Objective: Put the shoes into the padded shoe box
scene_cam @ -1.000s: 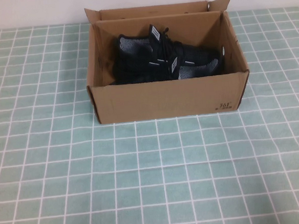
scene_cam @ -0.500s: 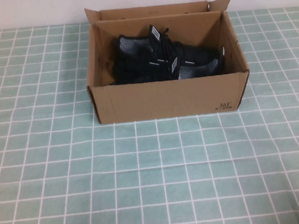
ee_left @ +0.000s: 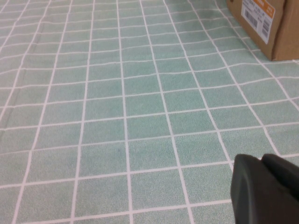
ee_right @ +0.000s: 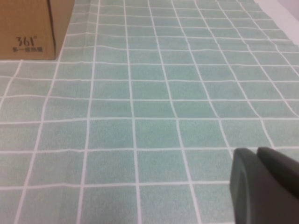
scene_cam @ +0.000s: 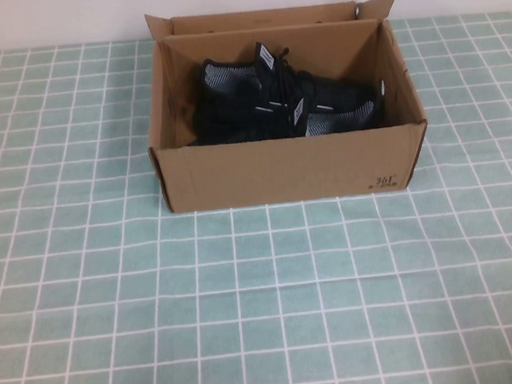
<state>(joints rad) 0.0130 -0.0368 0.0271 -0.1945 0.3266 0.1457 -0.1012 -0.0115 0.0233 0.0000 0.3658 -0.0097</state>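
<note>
Shoes first: the pair of black knit lace-up sneakers with short white dash marks [scene_cam: 276, 103] already sits inside the plain brown corrugated cardboard shoe box [scene_cam: 289, 168], which stands at the far middle of the table. One sneaker lies toward the left side of the box, the other toward the right, and they overlap in the middle, with laces and a tongue poking up above the near wall.

Going left to right. The left gripper [ee_left: 266, 189] hangs low over the green checked tablecloth [scene_cam: 264, 306] on the left side, near the box's left end, where a white and orange label [ee_left: 261, 14] shows. Its jaws are pressed together with nothing between them. The right gripper [ee_right: 266, 184] mirrors that on the right, off the corner with the small dark "361" mark [ee_right: 28, 43], also closed and empty. Neither arm shows in the high view.

Handling-wise, my guess is these are light and squishy. A knit upper gives under a pinch, and the ribbed sole is the only stiff part. If I had to lift one, I'd clamp across the heel collar or the midfoot, catching upper and sole together. Laces would just slip. The box itself is stiff cardboard, so I'd grab a side wall, not a flap.

Looks like the job's basically done.
</note>
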